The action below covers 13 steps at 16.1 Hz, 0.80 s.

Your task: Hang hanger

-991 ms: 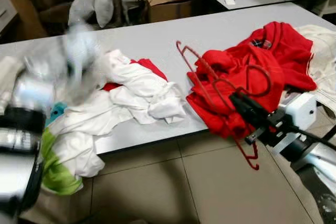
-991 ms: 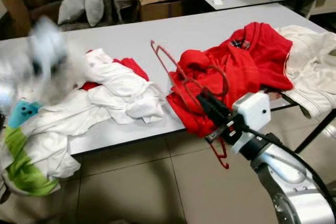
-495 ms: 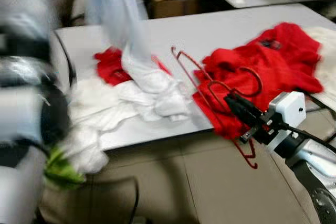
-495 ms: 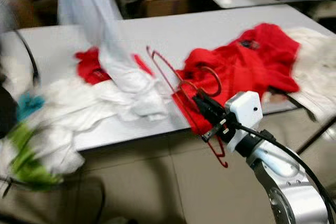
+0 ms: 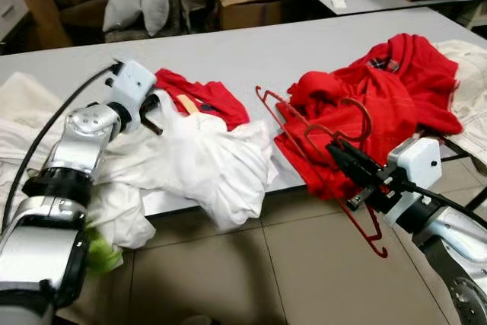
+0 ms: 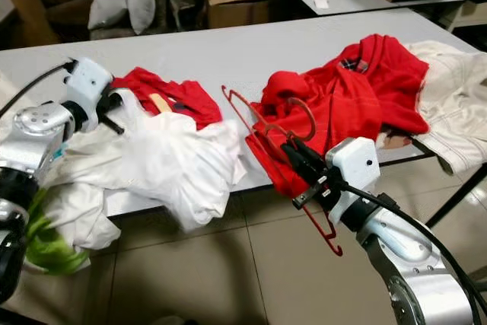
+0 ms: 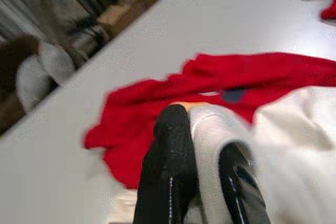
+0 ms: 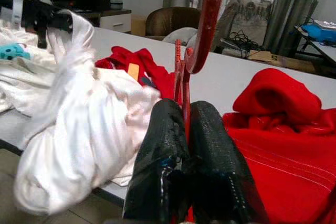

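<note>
Right wrist view: right gripper (image 8: 185, 129) jaws clamped on the red hanger (image 5: 319, 150), which is held up in front of red clothing (image 5: 380, 97) at the desk (image 5: 228, 55) edge; left gripper (image 7: 202, 140) jaws clamped on white cloth (image 5: 205, 161).

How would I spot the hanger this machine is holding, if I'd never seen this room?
Start at the long grey table and find the crumpled red garment at its front edge. Just before it, the right tool is shut on a red hanger. It is the thin wiry frame with a hook, unlike the soft cloth heaps around it.
</note>
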### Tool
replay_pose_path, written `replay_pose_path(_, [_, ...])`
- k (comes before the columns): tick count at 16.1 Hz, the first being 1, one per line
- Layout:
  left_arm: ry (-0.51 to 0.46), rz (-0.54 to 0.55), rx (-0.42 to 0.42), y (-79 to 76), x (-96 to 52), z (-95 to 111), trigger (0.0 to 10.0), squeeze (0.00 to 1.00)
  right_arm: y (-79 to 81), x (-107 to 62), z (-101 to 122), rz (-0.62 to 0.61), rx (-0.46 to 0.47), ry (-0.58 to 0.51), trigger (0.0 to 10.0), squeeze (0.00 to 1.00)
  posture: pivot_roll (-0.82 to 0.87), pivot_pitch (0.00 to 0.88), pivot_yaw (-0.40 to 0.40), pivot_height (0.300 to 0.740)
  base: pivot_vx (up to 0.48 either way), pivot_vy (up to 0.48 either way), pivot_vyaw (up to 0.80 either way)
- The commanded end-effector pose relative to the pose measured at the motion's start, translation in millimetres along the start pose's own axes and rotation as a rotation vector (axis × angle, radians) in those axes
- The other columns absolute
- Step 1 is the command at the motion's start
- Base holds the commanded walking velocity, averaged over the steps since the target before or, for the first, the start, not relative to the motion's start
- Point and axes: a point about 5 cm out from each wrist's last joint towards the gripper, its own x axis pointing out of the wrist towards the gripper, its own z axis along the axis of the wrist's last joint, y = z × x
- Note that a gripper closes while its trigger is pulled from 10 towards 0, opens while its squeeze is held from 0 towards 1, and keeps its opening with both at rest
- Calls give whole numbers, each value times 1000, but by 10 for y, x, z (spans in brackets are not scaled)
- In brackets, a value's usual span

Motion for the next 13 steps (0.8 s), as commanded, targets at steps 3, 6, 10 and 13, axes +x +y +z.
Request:
replay_pose_path(3, [-53, 42, 68, 98, -56, 138, 0, 0, 5, 15, 20, 13, -9, -10, 10000, 0, -71, 0, 73, 740, 0, 0, 0])
replay_pose_path(6, [-66, 32, 74, 86, -53, 172, 0, 0, 19, 33, 11, 21, -8, -7, 10000, 0, -71, 0, 74, 740, 0, 0, 0])
replay_pose_path(10, [-421, 150, -90, 233, 50, 976, 0, 0, 8, 55, 3, 22, -14, -1, 10000, 0, -67, 0, 66, 740, 0, 0, 0])
replay_pose_path(13, [-143, 502, -4, 896, -193, 772, 0, 0, -28, 50, -4, -15, -17, -2, 10000, 0, -78, 0, 88, 740, 0, 0, 0])
